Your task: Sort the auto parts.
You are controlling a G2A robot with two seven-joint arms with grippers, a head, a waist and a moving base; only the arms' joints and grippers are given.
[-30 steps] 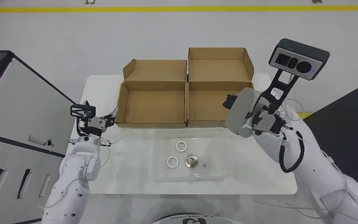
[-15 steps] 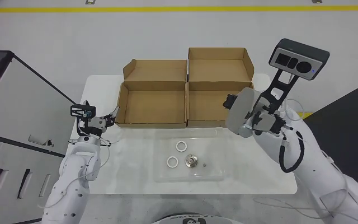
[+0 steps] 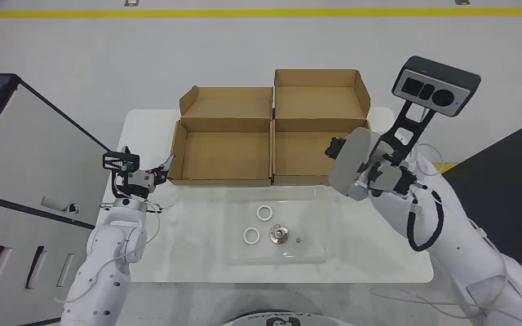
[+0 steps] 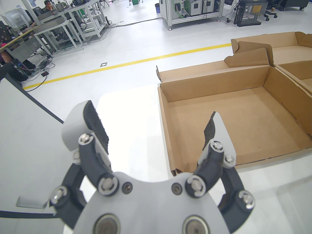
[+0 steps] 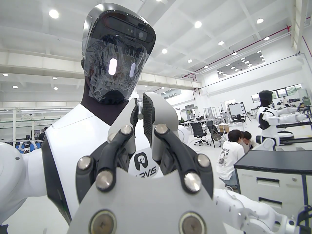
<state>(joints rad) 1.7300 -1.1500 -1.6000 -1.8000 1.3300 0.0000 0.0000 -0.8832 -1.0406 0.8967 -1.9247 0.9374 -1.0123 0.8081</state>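
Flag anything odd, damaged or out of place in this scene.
The right gripper is turned upward, facing away from the table, while shut on a small metal pin. The left cardboard box looks frayed at its near front corner. Nothing else stands out.

Brown cardboard boxes (image 3: 224,155) are sitting on a white counter (image 3: 188,240), with white rings (image 3: 259,213) and a silver part (image 3: 280,235) lying near the boxes. The right claw (image 5: 141,103) is gripping a grey pin (image 5: 140,115) between black ribbed pads (image 5: 147,115).

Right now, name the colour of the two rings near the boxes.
Both rings are white; the top view shows them best.
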